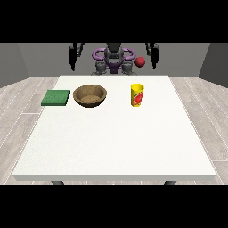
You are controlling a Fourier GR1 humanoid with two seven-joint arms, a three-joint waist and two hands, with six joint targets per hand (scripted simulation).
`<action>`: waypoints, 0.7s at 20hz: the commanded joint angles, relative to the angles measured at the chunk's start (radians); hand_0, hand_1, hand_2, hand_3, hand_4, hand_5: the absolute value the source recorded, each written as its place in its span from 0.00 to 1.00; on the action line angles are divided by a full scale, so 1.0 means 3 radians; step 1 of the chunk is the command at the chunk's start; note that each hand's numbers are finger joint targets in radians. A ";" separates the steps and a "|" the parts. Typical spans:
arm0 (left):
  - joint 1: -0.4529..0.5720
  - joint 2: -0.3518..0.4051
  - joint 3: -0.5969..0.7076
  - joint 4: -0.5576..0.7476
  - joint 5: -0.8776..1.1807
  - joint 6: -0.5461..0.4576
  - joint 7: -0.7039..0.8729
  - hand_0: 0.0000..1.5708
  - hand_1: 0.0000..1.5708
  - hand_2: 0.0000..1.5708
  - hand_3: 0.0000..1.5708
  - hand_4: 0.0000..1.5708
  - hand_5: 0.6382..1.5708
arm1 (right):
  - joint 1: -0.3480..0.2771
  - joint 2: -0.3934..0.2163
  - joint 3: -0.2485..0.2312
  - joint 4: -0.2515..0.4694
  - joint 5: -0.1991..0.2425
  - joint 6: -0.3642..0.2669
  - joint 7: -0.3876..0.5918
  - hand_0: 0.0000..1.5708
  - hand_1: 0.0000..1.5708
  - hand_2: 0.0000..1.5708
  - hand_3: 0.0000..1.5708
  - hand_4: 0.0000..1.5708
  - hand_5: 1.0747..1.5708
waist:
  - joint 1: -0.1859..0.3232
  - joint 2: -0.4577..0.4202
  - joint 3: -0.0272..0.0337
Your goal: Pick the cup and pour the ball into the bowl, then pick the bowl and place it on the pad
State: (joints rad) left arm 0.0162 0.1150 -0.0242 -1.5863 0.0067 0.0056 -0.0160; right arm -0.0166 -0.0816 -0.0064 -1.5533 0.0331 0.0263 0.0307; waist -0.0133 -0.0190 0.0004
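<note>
I see the cup (137,95) right of the bowl (90,95), pad (56,98) far left, but cannot tell either robot hand's state.

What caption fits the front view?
Green pad, brown bowl and yellow cup lined up on the white table.

Matt white bench (111,142) with a smooth top, brown wood-like bowl (90,95) with a grainy inside, smooth yellow plastic-looking cup (137,95) with a red mark, flat matt green pad (55,97), smooth red ball (140,62), pale wood-plank floor (20,107)
</note>
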 commanded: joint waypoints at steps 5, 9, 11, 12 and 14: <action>-0.0068 0.0133 0.0024 -0.0335 0.0030 -0.0033 0.0303 0.00 0.00 0.00 0.00 0.00 0.96 | -0.0063 -0.0165 -0.0051 -0.0334 -0.0011 0.0028 0.0301 0.00 0.00 0.00 0.19 0.67 1.00 | -0.0041 -0.0861 -0.0002; -0.0417 -0.0235 0.0068 -0.0581 0.0588 0.0022 0.0756 0.00 0.00 0.00 0.00 0.00 0.95 | -0.0466 0.0259 0.0467 -0.0733 -0.0279 -0.0316 0.0732 0.00 0.00 0.00 0.00 0.59 1.00 | 0.0046 -0.1456 -0.0010; -0.0393 -0.0294 0.0132 -0.0674 0.0766 0.0114 0.1085 0.00 0.00 0.00 0.00 0.00 0.96 | -0.0533 0.0264 0.0678 -0.0742 -0.0261 -0.0702 0.1121 0.00 0.00 0.00 0.00 0.53 1.00 | 0.0174 -0.1611 -0.0009; -0.0427 -0.0289 0.0169 -0.0733 0.0931 0.0079 0.1257 0.00 0.00 0.00 0.00 0.00 0.97 | -0.0571 0.0266 0.0834 -0.0730 -0.0254 -0.0790 0.1305 0.00 0.00 0.00 0.00 0.50 1.00 | 0.0201 -0.1636 -0.0009; -0.0222 -0.0375 -0.0014 -0.0728 0.0821 0.0229 0.1285 0.00 0.00 0.00 0.00 0.00 0.97 | -0.0320 0.0268 0.1343 -0.0775 -0.0260 -0.1360 0.1320 0.00 0.00 0.00 0.00 0.43 1.00 | 0.0201 -0.1613 -0.0004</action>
State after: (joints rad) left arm -0.0712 0.0381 -0.0068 -1.7824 0.2076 0.0376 0.2822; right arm -0.1342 -0.0183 0.2159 -1.7609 -0.0314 -0.1921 0.3333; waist 0.0314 -0.4564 -0.0019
